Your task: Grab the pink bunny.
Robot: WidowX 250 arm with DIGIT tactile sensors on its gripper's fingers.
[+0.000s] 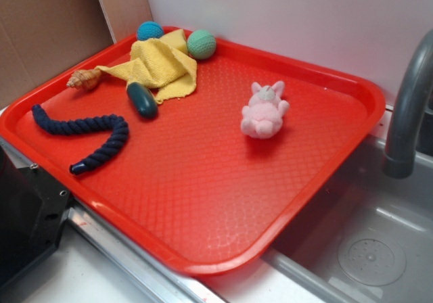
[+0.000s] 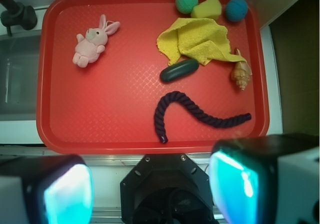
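Both pictures are bright and the colors are strong. In the side view the light is soft and even. The pink bunny has only a small, faint shadow on the red tray. The tray rim shines a little near the sink. In the view from above, the tray looks sharp, but the two fingers close to the camera are big, blurry and glow light blue.
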